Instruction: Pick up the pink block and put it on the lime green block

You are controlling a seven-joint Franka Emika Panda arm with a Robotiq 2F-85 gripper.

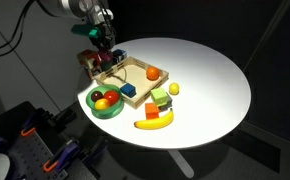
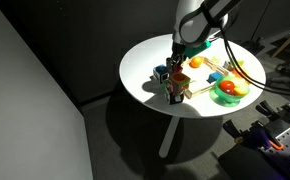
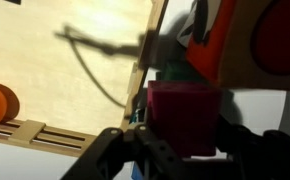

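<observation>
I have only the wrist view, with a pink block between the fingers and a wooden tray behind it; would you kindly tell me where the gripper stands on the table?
Observer: The gripper hangs past the end of the wooden tray, close to the rim of the round table.
Operator: Thanks; the pink block blocks part of my view. What else stands near?
Observer: A green bowl of fruit stands beside the tray.
Operator: Anything beyond it?
Observer: A banana lies on the table beside that bowl.
</observation>
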